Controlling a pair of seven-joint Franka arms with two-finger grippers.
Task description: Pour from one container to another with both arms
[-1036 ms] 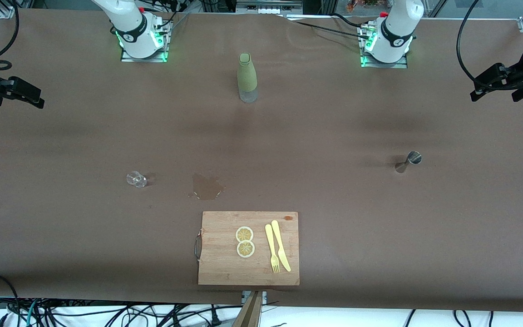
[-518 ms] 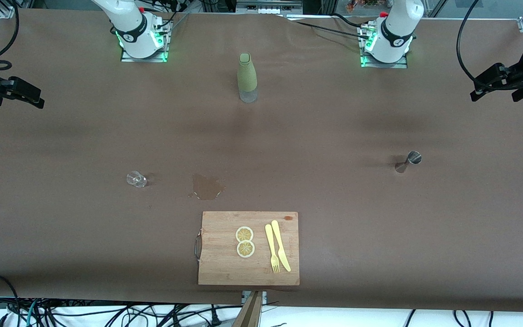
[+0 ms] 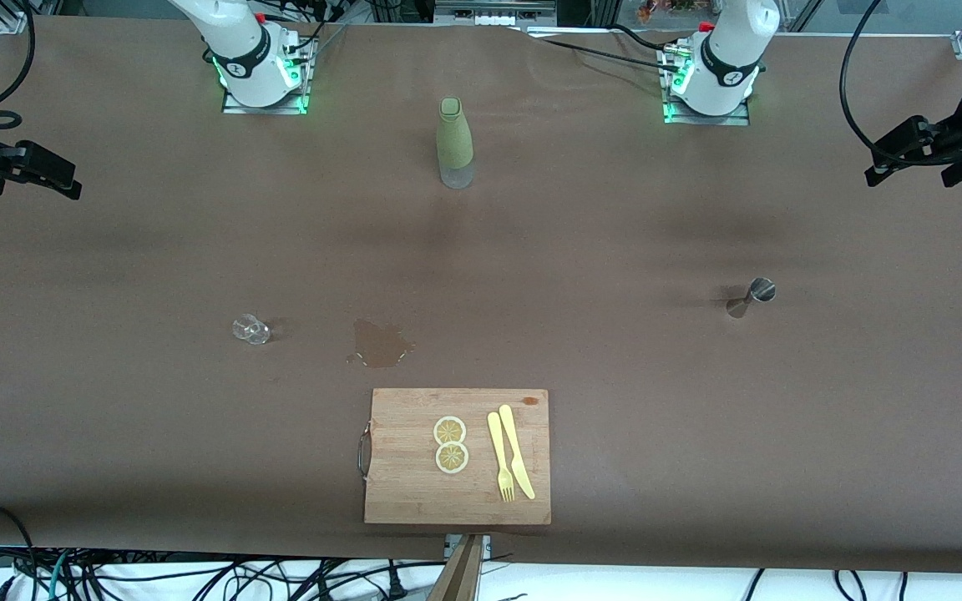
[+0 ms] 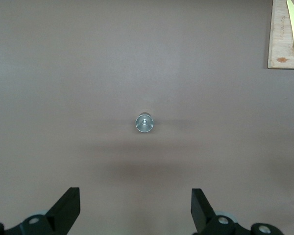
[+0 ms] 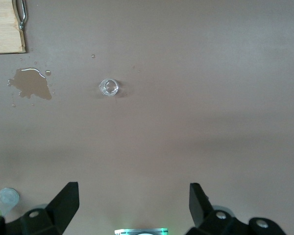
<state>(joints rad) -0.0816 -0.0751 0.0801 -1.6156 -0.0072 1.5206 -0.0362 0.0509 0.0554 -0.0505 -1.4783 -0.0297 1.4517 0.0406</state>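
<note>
Both grippers hang high with jaws apart, left gripper [image 4: 135, 215] over the slick steel jigger [image 3: 751, 297], best pinched at its waist, right gripper [image 5: 132, 213] over the fragile glass [image 3: 250, 329] beside a spill [image 3: 379, 343].

No readable text, label, brand or number showed anywhere. The small round marks on the white arm bases [image 3: 237, 67] were illegible.

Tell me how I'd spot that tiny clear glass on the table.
Start at the wooden cutting board with lemon slices, then the wet patch just past it. Beside the patch, toward the right arm's end, stands the small clear glass. It is see-through and colourless, unlike the steel jigger or green bottle.
</note>
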